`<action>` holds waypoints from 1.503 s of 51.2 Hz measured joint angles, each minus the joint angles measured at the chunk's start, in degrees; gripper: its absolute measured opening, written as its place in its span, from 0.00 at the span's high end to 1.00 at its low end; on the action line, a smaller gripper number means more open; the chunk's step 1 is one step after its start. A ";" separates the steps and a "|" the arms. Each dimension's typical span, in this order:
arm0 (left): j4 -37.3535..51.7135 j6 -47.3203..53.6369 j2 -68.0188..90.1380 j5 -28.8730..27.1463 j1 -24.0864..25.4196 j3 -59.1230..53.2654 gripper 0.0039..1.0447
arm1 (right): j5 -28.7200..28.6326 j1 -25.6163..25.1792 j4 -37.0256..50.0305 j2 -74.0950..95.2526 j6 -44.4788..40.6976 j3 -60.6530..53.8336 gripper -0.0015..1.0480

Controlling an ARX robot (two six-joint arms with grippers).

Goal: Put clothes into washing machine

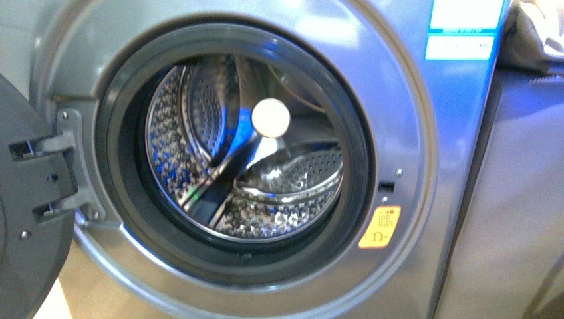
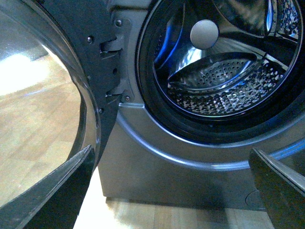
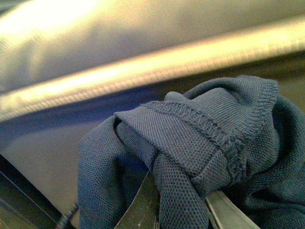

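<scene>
Right gripper (image 3: 183,205) clenched on bunched navy clothes (image 3: 200,143); silver panel (image 3: 119,38) fills frame top. Washing machine (image 1: 412,133) mouth open, frame centre. Left gripper (image 2: 167,191) spread, empty, facing drum (image 2: 228,90).

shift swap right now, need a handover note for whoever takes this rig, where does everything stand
Left end effector: open, empty, facing the washing machine.
Right end effector: shut on the navy garment, which is not in the drum.
Done: door open, garment gripped.
Left: drum is empty; carry the garment through the opening, release it inside.
</scene>
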 joint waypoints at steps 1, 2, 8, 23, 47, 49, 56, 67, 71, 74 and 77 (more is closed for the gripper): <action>0.00 0.00 0.00 0.00 0.00 0.00 0.06 | -0.13 0.22 0.11 -0.72 0.57 1.01 0.91; 0.00 0.00 0.00 0.00 0.00 0.00 0.06 | -0.11 0.33 0.24 -1.05 0.74 1.49 0.91; 0.00 0.00 0.00 0.00 0.00 0.00 0.06 | 0.44 2.36 1.03 -3.58 4.59 8.13 0.91; 0.00 0.00 0.00 0.00 0.00 0.00 0.06 | 4.33 11.41 -0.94 -6.29 10.99 24.65 0.91; 0.00 0.00 0.00 0.00 0.00 0.00 0.06 | 20.87 54.34 -23.39 -8.96 -2.08 46.42 0.91; 0.00 0.00 0.00 0.00 0.00 0.00 0.06 | 22.18 57.48 -24.44 -8.44 -3.34 47.34 0.91; 0.00 0.00 0.00 0.00 0.00 0.00 0.06 | 26.16 67.12 -27.19 -6.58 -6.51 49.07 0.91; 0.00 0.00 0.00 0.00 0.00 0.00 0.06 | 28.46 75.58 -28.52 -3.67 -8.98 50.07 0.91; 0.00 0.00 0.00 0.00 0.00 0.00 0.06 | 27.85 76.41 -28.50 -2.71 -8.81 50.62 0.91; 0.00 0.00 0.00 0.00 0.00 0.00 0.06 | 27.65 76.52 -28.20 -2.38 -8.15 50.64 0.91; 0.00 0.00 0.00 0.00 0.00 0.00 0.06 | 27.56 76.56 -27.89 -2.29 -7.48 50.64 0.91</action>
